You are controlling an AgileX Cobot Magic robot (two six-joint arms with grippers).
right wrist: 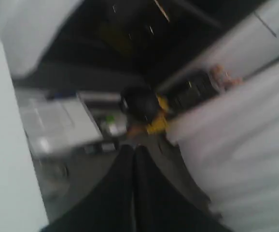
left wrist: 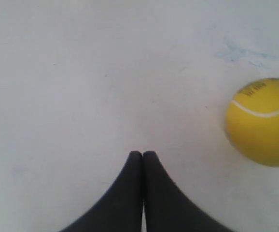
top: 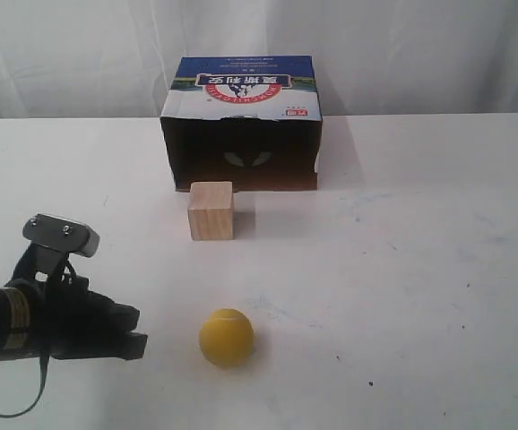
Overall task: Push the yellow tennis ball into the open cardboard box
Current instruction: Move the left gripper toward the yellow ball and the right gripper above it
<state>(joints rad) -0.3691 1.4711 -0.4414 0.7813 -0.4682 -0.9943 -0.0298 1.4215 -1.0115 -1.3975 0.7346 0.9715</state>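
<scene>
Exterior view: your left gripper (top: 136,341), pressed together, sits near ball (top: 227,337), on its left. Box (top: 241,125) far behind ball; block (top: 211,210) between them.

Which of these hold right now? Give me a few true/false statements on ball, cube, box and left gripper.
1. The yellow tennis ball is inside the open cardboard box. False: it lies on the table, out in front of the box.
2. The left gripper is shut and holds nothing. True.
3. The wooden cube stands in front of the box's opening. True.
4. The left gripper touches the ball. False: bare table shows between them.
5. The box's opening faces away from the ball. False: its dark inside faces the ball.
</scene>
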